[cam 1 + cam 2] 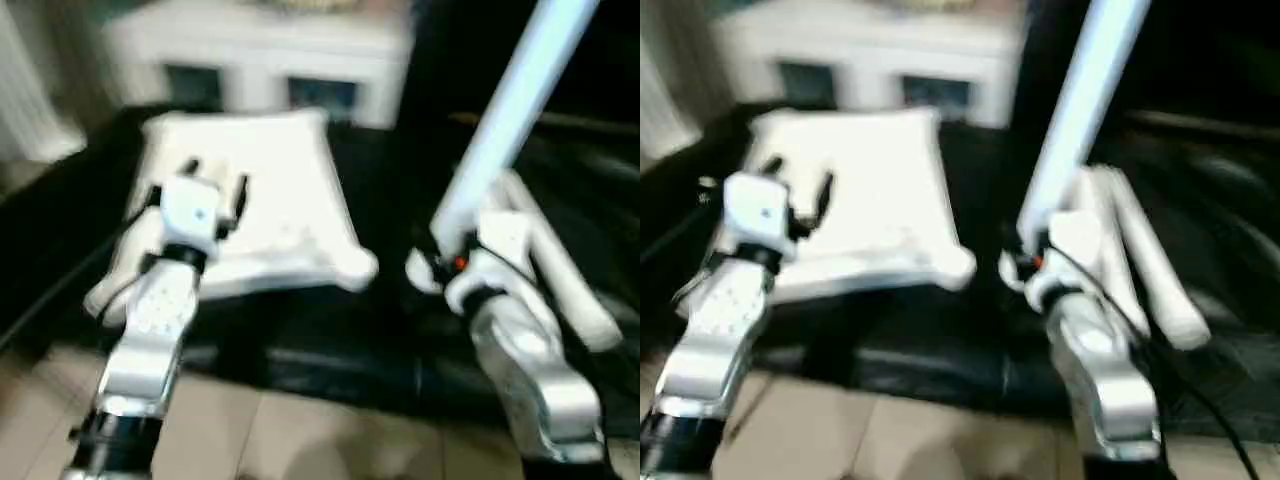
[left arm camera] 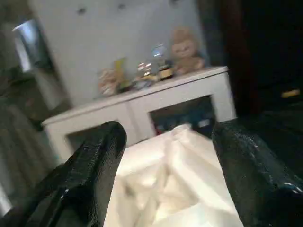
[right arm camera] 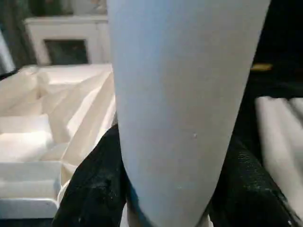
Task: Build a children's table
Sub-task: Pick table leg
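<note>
— Grippers, how are they?
— Right gripper [image 1: 445, 262] is clamped on a long white tapered tube leg [image 1: 510, 115]; left gripper [image 1: 215, 190] has fingers apart above the white ribbed plastic tabletop [image 1: 285, 215] on the black surface [image 1: 390, 330].

Left jaws apart, right jaws clamped.

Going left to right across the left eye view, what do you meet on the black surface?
Left gripper, open → upturned table top → right gripper shut on a raised leg → spare legs lying beside it.
</note>
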`<state>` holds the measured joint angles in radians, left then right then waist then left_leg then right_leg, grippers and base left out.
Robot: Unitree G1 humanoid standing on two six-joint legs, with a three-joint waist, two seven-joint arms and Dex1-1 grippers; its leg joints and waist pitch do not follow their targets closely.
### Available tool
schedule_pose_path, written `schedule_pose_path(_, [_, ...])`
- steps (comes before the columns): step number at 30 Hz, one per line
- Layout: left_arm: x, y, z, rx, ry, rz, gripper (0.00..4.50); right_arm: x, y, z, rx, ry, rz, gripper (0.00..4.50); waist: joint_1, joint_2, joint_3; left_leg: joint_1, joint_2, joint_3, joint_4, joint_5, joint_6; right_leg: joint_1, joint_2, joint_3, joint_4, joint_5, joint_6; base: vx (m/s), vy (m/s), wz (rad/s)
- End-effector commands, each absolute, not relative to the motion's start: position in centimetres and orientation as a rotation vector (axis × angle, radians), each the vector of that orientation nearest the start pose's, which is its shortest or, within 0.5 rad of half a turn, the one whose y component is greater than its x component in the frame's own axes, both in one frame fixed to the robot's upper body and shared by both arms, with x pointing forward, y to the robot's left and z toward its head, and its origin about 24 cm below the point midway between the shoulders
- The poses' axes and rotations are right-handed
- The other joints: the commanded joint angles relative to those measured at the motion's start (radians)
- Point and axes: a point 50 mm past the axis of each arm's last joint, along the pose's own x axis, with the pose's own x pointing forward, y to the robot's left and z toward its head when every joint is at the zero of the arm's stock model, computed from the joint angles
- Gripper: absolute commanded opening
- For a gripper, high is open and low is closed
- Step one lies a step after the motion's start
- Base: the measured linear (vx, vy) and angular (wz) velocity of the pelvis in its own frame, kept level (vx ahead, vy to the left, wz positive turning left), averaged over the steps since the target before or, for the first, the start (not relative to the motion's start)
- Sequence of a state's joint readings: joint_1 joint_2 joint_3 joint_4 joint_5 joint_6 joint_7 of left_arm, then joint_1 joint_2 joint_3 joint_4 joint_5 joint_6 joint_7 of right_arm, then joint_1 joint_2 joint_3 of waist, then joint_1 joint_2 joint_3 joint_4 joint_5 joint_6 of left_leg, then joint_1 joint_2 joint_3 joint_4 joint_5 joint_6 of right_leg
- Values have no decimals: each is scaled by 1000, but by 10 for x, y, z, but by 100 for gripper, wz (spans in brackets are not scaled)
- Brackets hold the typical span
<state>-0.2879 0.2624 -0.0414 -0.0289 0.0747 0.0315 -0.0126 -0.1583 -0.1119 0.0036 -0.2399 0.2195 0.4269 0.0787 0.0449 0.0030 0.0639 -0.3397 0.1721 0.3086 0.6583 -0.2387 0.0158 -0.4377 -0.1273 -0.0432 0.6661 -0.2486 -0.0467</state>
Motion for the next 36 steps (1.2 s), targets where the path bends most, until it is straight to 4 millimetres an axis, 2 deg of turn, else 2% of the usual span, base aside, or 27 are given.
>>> schedule_pose_path(1, [301, 154, 130, 363, -291, -112, 343, 278, -148, 103, 66, 12, 174, 190, -1, 28, -35, 8, 139, -35, -237, -722, -120, 46, 40, -75, 63, -128, -39, -73, 129, -59])
schedule_pose_path(2, [301, 153, 130, 363, -289, -119, 343, 279, -148, 103, 60, 14, 170, 190, 5, 17, -37, 23, 151, -35, -248, -739, -198, 54, 26, -46, 45, -130, -33, -50, 57, -46])
schedule_pose_path(3, [301, 150, 129, 351, -278, -130, 343, 280, -148, 102, 61, 29, 161, 190, -4, -6, -38, 26, 83, -88, -192, -701, -254, 41, 11, -12, -66, -317, -23, -50, 57, -46])
schedule_pose_path(4, [301, 149, 128, 337, -275, -133, 343, 280, -148, 102, 67, 36, 154, 190, -34, 6, -55, 76, 61, -125, -126, -631, -256, 15, 2, -15, -123, -409, -53, -38, 25, -26])
schedule_pose_path(5, [302, 149, 128, 333, -275, -120, 343, 281, -148, 102, 53, 40, 160, 190, -50, 12, -50, 71, 74, -152, -133, -592, -222, 30, 17, -31, -133, -371, -70, -36, 4, -19])
schedule_pose_path(6, [302, 150, 129, 331, -277, -110, 343, 282, -147, 102, 41, 41, 165, 190, -57, 36, -49, 42, 173, -225, -206, -551, -153, 70, 28, -48, -83, -199, -60, -36, 4, -19])
schedule_pose_path(7, [303, 149, 127, 322, -253, -95, 343, 283, -148, 104, 20, 27, 154, 190, -61, 44, -45, 24, 220, -243, -238, -542, -134, 76, 30, -54, -24, -95, -30, -40, -47, -23])
schedule_pose_path(8, [304, 148, 124, 301, -215, -98, 343, 283, -145, 106, 11, 4, 183, 190, -65, 48, -38, 8, 233, -241, -263, -574, -85, 82, 28, -50, 43, -32, 22, -22, -118, 1])
schedule_pose_path(10, [304, 149, 123, 295, -203, -96, 343, 282, -142, 107, 13, -6, 223, 190, -57, 17, -52, 32, 152, -199, -197, -543, -27, 65, -2, 11, -19, -19, -6, -1, -153, 3])
schedule_pose_path(11, [304, 151, 123, 299, -207, -86, 343, 282, -141, 107, 11, -6, 226, 190, -57, -4, -61, 16, 76, -175, -143, -470, -27, 74, -16, 33, -77, -51, -26, -4, -196, -27])
schedule_pose_path(12, [305, 158, 121, 283, -193, -58, 343, 282, -137, 105, 38, 23, 275, 190, -6, -27, -84, -64, 1, -166, -43, -89, -32, 130, -99, 63, -141, -337, 69, -4, -196, -27])
schedule_pose_path(13, [305, 160, 120, 270, -187, -57, 343, 283, -137, 105, 21, 17, 276, 190, 4, -43, -81, -75, 5, -174, -50, -33, -15, 125, -94, 70, -136, -345, 127, -17, -177, -36])
schedule_pose_path(14, [304, 163, 119, 264, -187, -58, 343, 283, -136, 106, 17, 17, 284, 190, 11, -31, -81, -88, 3, -185, -71, 52, -29, 128, -55, 43, -115, -268, 162, 17, -156, -20])
schedule_pose_path(16, [303, 164, 119, 262, -188, -60, 343, 284, -136, 106, 13, 16, 284, 190, 17, -12, -75, -75, 9, -187, -82, 41, -52, 108, -19, 25, -114, -118, 133, 21, -135, -14])
schedule_pose_path(17, [302, 168, 119, 258, -186, -50, 343, 284, -132, 107, 8, 12, 314, 190, 26, -24, -68, -112, -2, -221, -97, -5, -20, 145, -39, -33, -94, -58, 75, 30, -77, 16])
schedule_pose_path(18, [299, 175, 119, 260, -178, -26, 343, 282, -123, 106, 18, 22, 385, 190, 17, 2, -73, -96, 6, -245, -102, -92, 14, 153, -55, -58, -115, -110, 28, 30, -77, 16])
schedule_pose_path(23, [295, 180, 119, 254, -169, -6, 343, 281, -116, 104, 25, 28, 443, 190, 17, 20, -29, -55, 23, -223, -80, -371, -7, 220, -77, -136, -212, -697, -50, 57, -11, 54])
schedule_pose_path(26, [293, 181, 119, 257, -167, -6, 343, 280, -112, 102, 22, 32, 465, 190, 24, 28, -29, -34, 33, -231, -117, -425, -3, 251, -35, -148, -200, -607, -72, 106, 39, 73])
schedule_pose_path(28, [291, 181, 119, 259, -165, -15, 343, 279, -111, 101, 23, 34, 472, 190, 7, 40, -35, 17, 40, -282, -160, -470, 55, 238, 27, -142, -151, -439, -99, 159, 47, 82])
schedule_pose_path(29, [291, 181, 119, 260, -165, -16, 343, 279, -111, 101, 23, 34, 472, 190, -16, 43, -41, 87, 57, -357, -180, -508, 162, 184, 64, -117, -83, -335, -84, 81, 25, 36])
schedule_pose_path(30, [291, 181, 119, 259, -163, -20, 343, 279, -111, 101, 36, 34, 475, 190, -39, 51, -53, 180, 119, -375, -160, -538, 195, 108, 58, -55, -15, -257, -44, 193, 51, 67])
schedule_pose_path(31, [291, 182, 119, 257, -162, -21, 343, 279, -110, 101, 46, 33, 477, 190, -30, 27, -43, 156, 132, -383, -180, -526, 239, 88, 50, -22, 41, -179, 22, 205, 14, 34])
schedule_pose_path(32, [291, 182, 118, 256, -160, -23, 343, 279, -111, 101, 62, 36, 467, 190, -32, 25, -43, 149, 120, -376, -181, -505, 257, 75, 43, -9, 45, -134, 40, 280, -3, 37])
schedule_pose_path(33, [291, 182, 118, 255, -158, -29, 343, 278, -113, 100, 83, 43, 452, 190, -26, 10, -28, 117, 79, -326, -192, -504, 239, 74, 35, 11, 11, -79, 35, 168, -29, 6])
schedule_pose_path(34, [291, 181, 117, 256, -155, -34, 343, 278, -113, 99, 88, 47, 446, 190, -27, -14, -33, 99, 39, -289, -181, -489, 205, 101, 18, 33, -50, -56, 27, 155, -73, 13])
schedule_pose_path(35, [291, 181, 117, 256, -153, -37, 343, 278, -114, 99, 87, 47, 444, 190, -13, -29, -31, 61, -7, -242, -146, -439, 173, 143, -20, 80, -120, -138, 15, 185, -103, 24])
schedule_pose_path(36, [290, 181, 117, 255, -149, -43, 343, 278, -114, 99, 86, 49, 440, 190, 41, -58, -43, -30, -58, -210, 51, -165, 127, 271, -121, 222, -202, -556, -77, 185, -103, 24])
